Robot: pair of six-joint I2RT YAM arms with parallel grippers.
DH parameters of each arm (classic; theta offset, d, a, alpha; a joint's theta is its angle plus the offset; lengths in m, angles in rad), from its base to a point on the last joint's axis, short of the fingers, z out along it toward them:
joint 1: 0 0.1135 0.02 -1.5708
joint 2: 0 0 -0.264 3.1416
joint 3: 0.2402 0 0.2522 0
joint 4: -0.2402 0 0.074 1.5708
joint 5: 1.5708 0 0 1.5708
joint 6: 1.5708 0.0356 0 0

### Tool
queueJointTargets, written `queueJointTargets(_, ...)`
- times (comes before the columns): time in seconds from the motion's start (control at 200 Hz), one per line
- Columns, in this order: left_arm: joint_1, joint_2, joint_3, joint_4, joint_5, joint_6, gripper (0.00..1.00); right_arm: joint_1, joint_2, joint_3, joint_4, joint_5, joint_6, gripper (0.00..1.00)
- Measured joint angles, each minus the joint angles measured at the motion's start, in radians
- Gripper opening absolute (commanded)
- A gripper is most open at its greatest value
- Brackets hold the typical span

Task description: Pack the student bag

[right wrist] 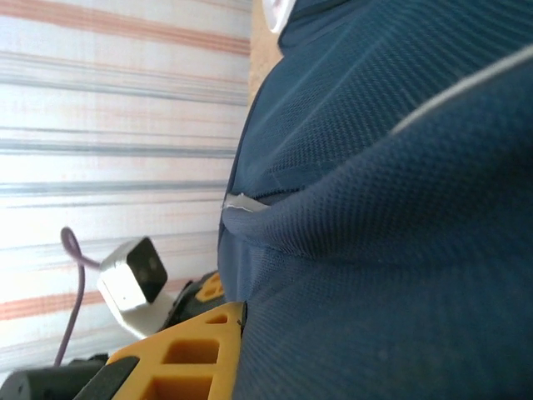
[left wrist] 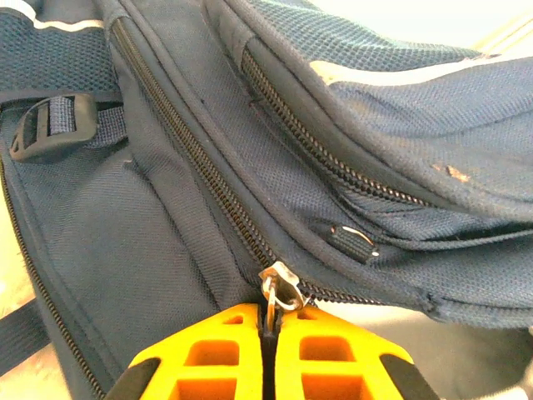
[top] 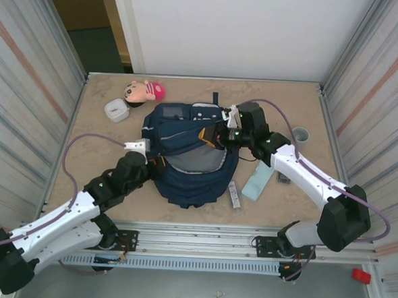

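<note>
Left wrist view: the left end effector (left wrist: pixel 268 321) is clamped tight on the silver zipper pull (left wrist: pixel 279 287) of the student bag (left wrist: pixel 166 217), its orange fingers meeting with the tab nipped between them. From the slider, the closed zip track (left wrist: pixel 191 158) runs straight away from the fingers, up and to the left across the navy cloth. To the right of the slider the seam gapes.

Seen from above, the bag lies flat in the middle of the table (top: pixel 96 176), its long axis running from the arms' bases to the far wall, with grey lining (top: pixel 191 163) showing in the open mouth. The left arm meets it at its near-left flank.

The right end effector (right wrist: pixel 240 321) reaches in from the far-right side. It appears closed on a fold of the bag's fabric, with one finger hidden under the cloth.

Widening the mouth likely means dragging the slider along that closed track, away from the left arm, while the right arm braces the flap.
</note>
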Motion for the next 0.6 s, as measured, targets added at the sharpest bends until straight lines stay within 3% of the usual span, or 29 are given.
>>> queueJointTargets(0.13, 0.085, 0.026, 0.000, 0.053, 0.093, 0.058, 0.05, -0.016, 0.027, 0.052, -0.062, -0.044, -0.049, 0.04)
queueJointTargets(0.311, 0.140, 0.055, 0.000, 0.082, 0.168, 0.148, 0.11, -0.030, 0.079, 0.126, -0.130, -0.085, -0.109, 0.03)
queueJointTargets(0.406, 0.152, 0.056, 0.000, 0.085, 0.209, 0.182, 0.03, -0.042, 0.093, 0.150, -0.155, -0.104, -0.132, 0.05)
queueJointTargets(0.451, 0.156, 0.055, 0.000, 0.085, 0.230, 0.190, 0.00, -0.048, 0.099, 0.161, -0.169, -0.112, -0.140, 0.12)
queueJointTargets(0.596, 0.161, 0.033, -0.029, 0.102, 0.296, 0.187, 0.00, -0.071, 0.113, 0.175, -0.179, -0.141, -0.149, 0.50)
